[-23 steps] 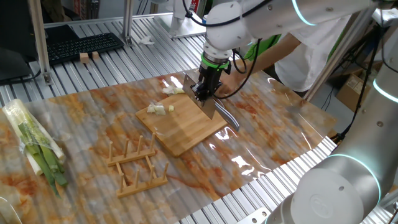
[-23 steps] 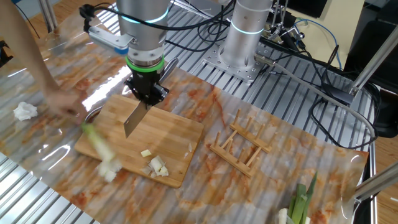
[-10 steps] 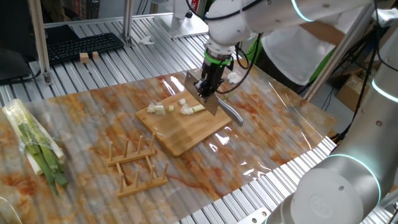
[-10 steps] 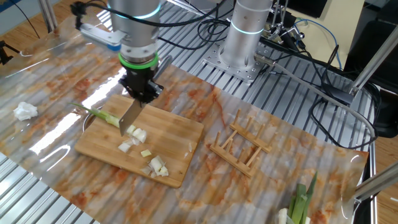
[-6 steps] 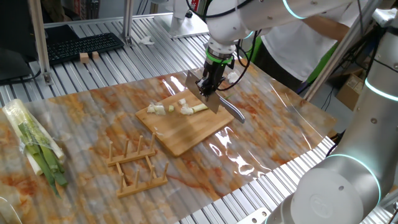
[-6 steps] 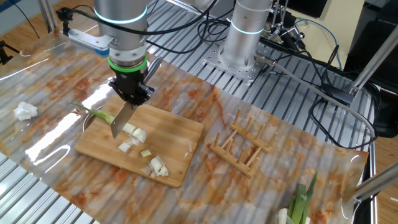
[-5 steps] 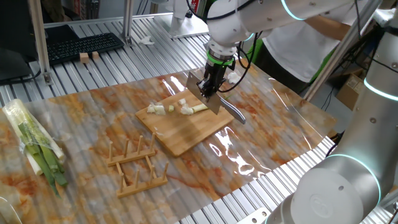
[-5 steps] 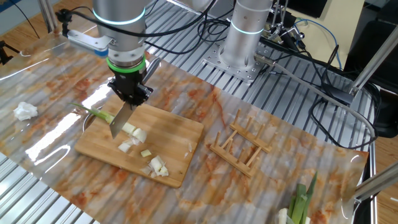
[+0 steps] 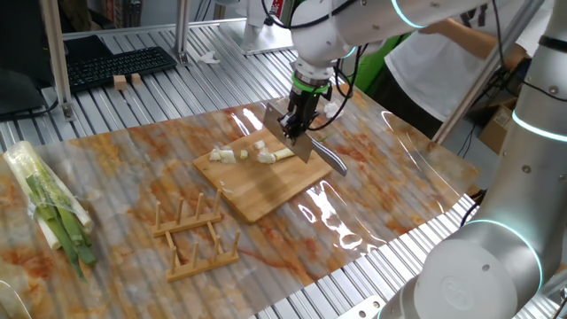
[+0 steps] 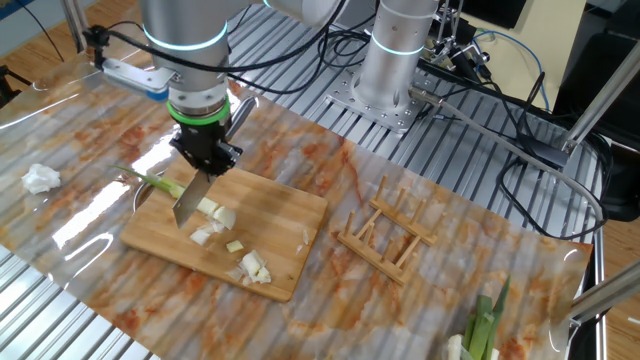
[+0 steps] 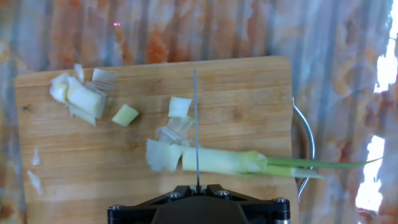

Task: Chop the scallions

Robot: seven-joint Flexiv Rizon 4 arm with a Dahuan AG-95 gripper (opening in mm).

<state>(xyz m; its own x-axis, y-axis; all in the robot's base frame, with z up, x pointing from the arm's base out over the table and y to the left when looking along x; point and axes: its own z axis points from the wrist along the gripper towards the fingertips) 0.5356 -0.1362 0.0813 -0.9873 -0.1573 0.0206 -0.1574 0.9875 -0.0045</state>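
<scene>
My gripper (image 9: 298, 126) is shut on a knife (image 9: 288, 135) and holds the blade edge-down over the wooden board (image 9: 266, 186). In the hand view the gripper (image 11: 198, 186) holds the blade's edge (image 11: 195, 118) as a thin line crossing the scallion stalk (image 11: 230, 162) near its cut white end. The stalk lies across the board, with its green tip past the board's edge. Several cut chunks (image 11: 81, 96) lie on the board beyond the blade. In the other fixed view the gripper (image 10: 207, 152), knife (image 10: 190, 198), stalk (image 10: 160, 183) and chunks (image 10: 254, 268) show too.
A wooden rack (image 9: 195, 235) stands next to the board. A plastic-wrapped bundle of green stalks (image 9: 49, 208) lies at the table's far end. A white crumpled wad (image 10: 40, 178) lies beyond the stalk's tip. A person (image 9: 443, 53) stands behind the arm.
A hand laid the stalk on the board and drew back. Since a second ago my gripper has shifted the knife along the stalk toward its green end.
</scene>
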